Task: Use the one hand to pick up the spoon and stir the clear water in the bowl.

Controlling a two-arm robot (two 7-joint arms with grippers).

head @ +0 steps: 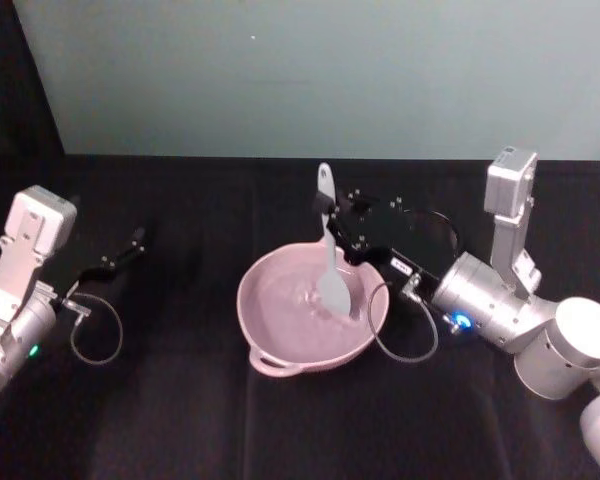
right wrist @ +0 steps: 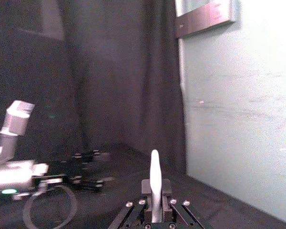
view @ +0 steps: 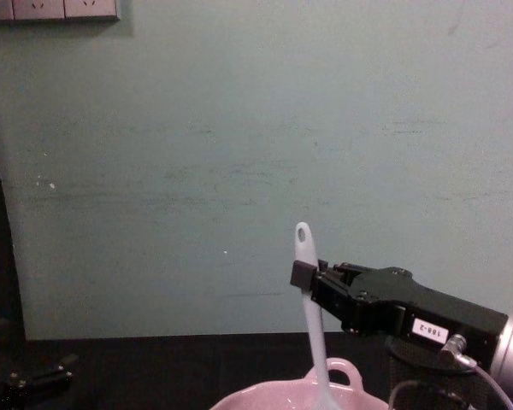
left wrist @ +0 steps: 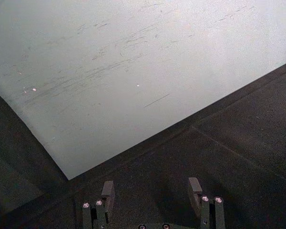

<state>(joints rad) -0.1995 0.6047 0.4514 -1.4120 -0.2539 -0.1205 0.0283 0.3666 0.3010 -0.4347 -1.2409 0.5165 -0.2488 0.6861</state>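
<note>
The spoon [view: 313, 335] was clamped by its handle in the right gripper [view: 303, 275], scoop dipped below the fingers into the bowl [head: 310, 358]; stirring was judged begun, small circles inside the rim being needed next; the left gripper [left wrist: 151, 185] was parked far aside, fingers apart.

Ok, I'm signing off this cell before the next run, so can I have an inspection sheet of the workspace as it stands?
Surface: table under black cloth, no spills seen.
Job's things: pink bowl mid-table; white spoon near upright, scoop down in the bowl.
Clutter: black mesh holder behind the right gripper.
Grippers: right gripper shut on the spoon's handle above the bowl; left gripper open, parked at the table's left.
Cables: right cable loop hangs close by the bowl's rim; left cable loop lies by its wrist.
Surroundings: pale green wall, dark curtain, sockets high on the wall.
</note>
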